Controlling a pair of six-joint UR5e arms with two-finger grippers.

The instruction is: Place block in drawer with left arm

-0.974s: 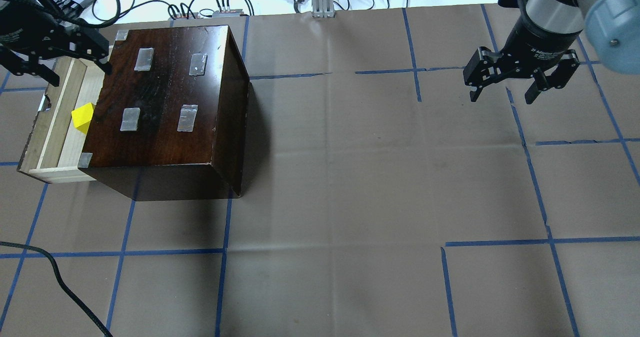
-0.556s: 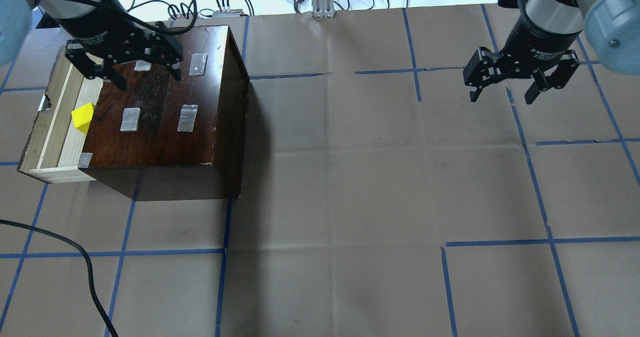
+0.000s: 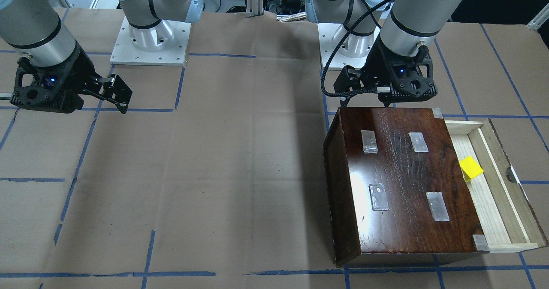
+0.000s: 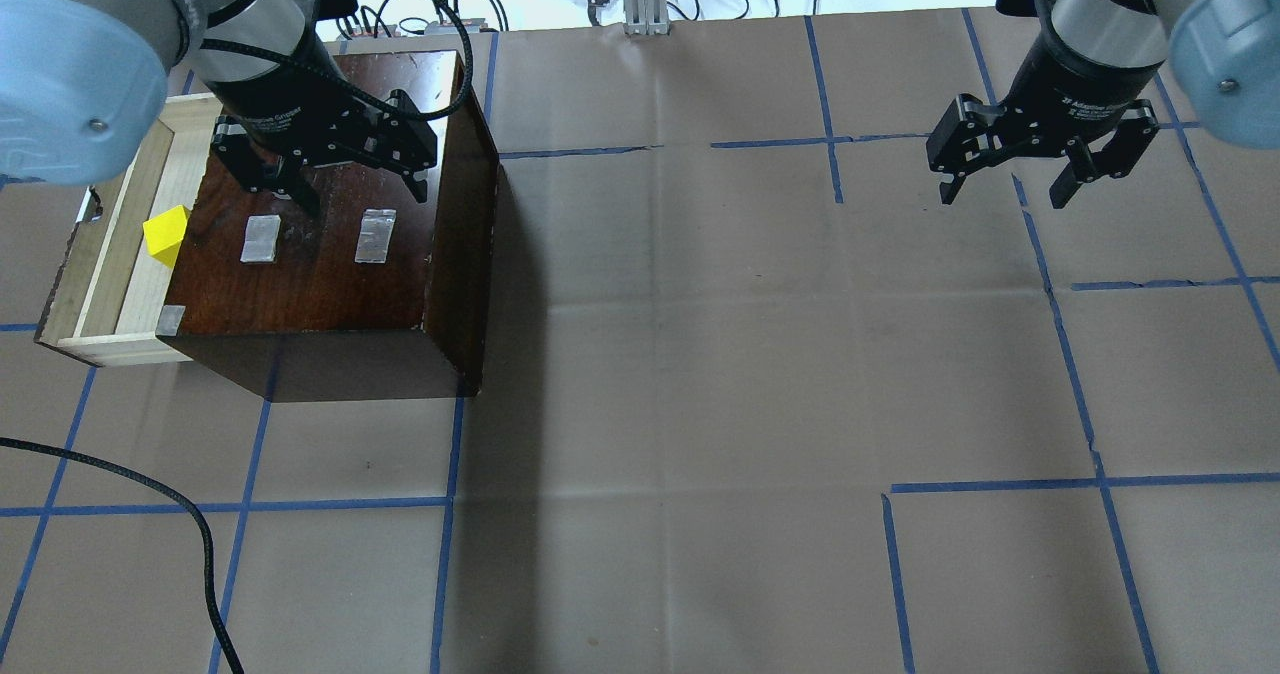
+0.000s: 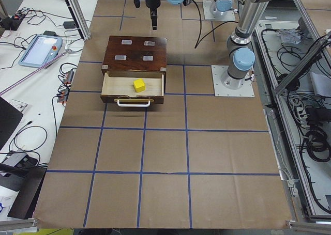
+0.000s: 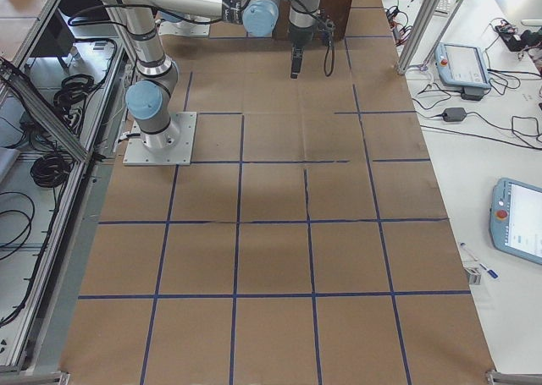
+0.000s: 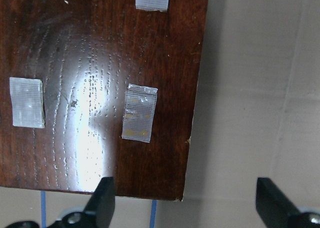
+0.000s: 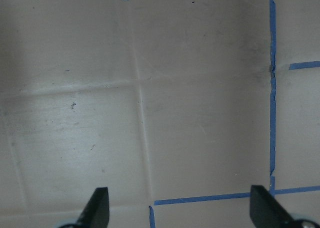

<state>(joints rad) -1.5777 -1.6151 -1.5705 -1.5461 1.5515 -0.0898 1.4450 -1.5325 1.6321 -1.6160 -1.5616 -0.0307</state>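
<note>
The yellow block (image 4: 166, 234) lies in the pulled-out pale-wood drawer (image 4: 103, 254), against the dark box casing (image 4: 330, 284). It also shows in the front view (image 3: 471, 168) and in the left view (image 5: 138, 84). My left gripper (image 4: 362, 192) is open and empty, hovering over the casing's top, to the right of the block. Its wrist view shows its fingertips (image 7: 102, 203) apart over the casing's glossy top (image 7: 90, 87) and its edge. My right gripper (image 4: 1005, 192) is open and empty, far right above bare paper (image 8: 150, 112).
A loose black cable (image 4: 150, 489) crosses the table's near left corner. Brown paper with blue tape lines (image 4: 700, 404) covers the table. Wires and devices (image 4: 430, 14) lie beyond the far edge. The arm bases (image 3: 150, 36) stand on the robot's side.
My left gripper has swung right, from over the drawer's far end to over the top of the dark casing. The block, the drawer and my right gripper have not moved.
</note>
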